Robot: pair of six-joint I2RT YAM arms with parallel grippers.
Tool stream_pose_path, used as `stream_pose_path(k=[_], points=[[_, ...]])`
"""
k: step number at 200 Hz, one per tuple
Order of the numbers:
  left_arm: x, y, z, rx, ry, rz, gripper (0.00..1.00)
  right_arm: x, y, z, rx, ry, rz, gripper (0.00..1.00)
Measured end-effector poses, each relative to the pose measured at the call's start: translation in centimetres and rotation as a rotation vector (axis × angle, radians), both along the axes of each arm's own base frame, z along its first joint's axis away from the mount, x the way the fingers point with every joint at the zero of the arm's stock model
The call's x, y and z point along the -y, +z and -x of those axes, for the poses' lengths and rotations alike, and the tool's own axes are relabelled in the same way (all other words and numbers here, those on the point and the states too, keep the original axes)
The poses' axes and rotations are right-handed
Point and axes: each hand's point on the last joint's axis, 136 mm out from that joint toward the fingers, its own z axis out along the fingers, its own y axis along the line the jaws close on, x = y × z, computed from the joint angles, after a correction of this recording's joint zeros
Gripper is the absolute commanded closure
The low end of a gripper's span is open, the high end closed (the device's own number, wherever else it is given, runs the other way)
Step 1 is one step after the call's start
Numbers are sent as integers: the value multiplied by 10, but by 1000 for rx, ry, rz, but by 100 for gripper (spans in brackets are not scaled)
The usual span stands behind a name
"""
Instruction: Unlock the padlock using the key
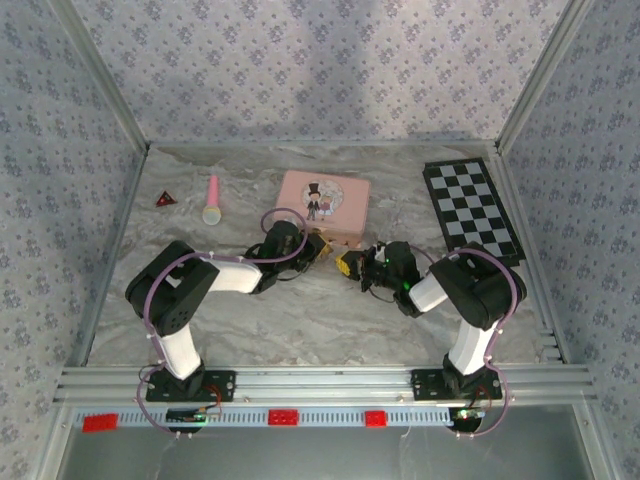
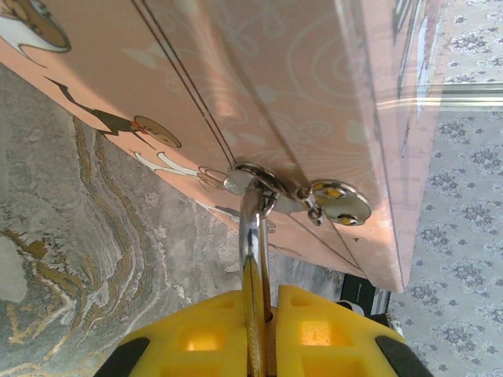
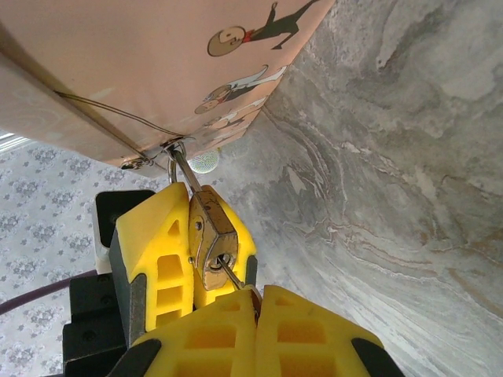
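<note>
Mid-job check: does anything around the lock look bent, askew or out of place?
Nothing stands out. The small brass padlock is hooked by its silvery shackle through the clasp of the pink cartoon tin and clamped by the left gripper. The right gripper holds the slim key with its tip at the keyhole.

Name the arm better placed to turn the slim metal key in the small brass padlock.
Right. The right gripper pinches the slim yellowish key at the small brass padlock's keyhole; the left gripper only clamps the padlock.
</note>
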Motion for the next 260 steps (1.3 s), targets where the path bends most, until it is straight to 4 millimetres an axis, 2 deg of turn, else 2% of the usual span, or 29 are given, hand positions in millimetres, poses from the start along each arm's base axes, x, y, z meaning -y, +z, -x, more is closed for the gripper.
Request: stream_pose_path(k=[188,260], points=[[-3,-1,-3,5,21,-9,98,-4,1,-2,1,25,47,100],[-5,-1,-5,11,35,-14,98,-7,1,-5,-29,13,-4,100]])
